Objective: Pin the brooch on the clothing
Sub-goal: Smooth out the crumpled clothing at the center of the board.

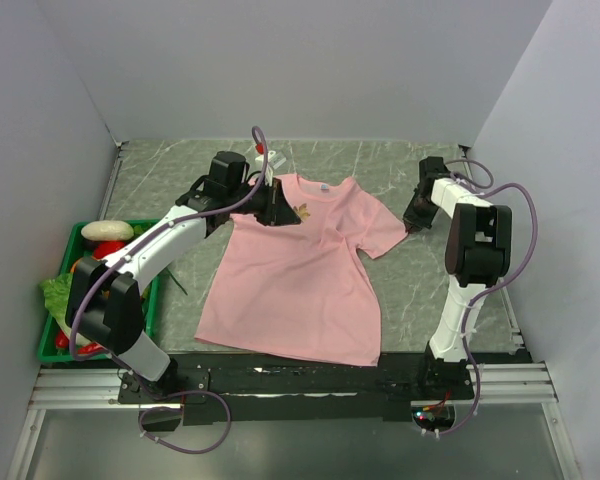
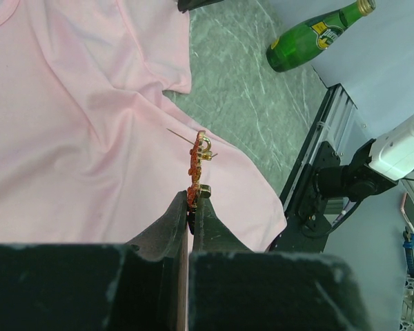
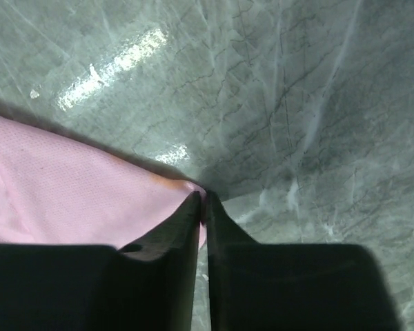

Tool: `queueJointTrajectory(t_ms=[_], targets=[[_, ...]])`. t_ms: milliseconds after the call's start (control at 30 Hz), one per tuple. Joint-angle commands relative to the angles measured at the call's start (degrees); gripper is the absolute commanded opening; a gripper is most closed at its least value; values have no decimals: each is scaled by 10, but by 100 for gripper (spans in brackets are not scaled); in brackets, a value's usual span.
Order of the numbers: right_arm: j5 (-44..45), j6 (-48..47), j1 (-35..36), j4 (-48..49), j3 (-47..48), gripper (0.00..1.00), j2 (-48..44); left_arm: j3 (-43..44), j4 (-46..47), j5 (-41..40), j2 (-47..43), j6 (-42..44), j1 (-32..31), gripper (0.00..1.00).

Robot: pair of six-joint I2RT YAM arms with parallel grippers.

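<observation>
Left gripper (image 2: 192,198): fingers pinching brooch (image 2: 197,160) edge-on, needle open, over shirt (image 2: 76,138) upper chest | Right gripper (image 3: 203,201): fingers pinching sleeve edge on table (image 3: 297,103) | Advice: pull sleeve taut, angle needle shallow, catch one fabric layer only.

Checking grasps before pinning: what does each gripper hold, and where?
The left gripper pinches the brooch by its lower end; right gripper pinches the T-shirt at its sleeve edge.
</observation>
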Motion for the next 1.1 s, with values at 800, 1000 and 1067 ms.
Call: queueJointTrajectory(t_ms=[800, 1000, 1067], targets=[[47, -84, -67, -108, 311, 10, 130, 25, 3, -8, -18, 11, 0, 1], [-9, -88, -64, -76, 267, 62, 73, 25, -2, -28, -14, 20, -8, 1], [-22, -81, -61, -44, 217, 63, 22, 21, 6, -31, -12, 22, -11, 1]])
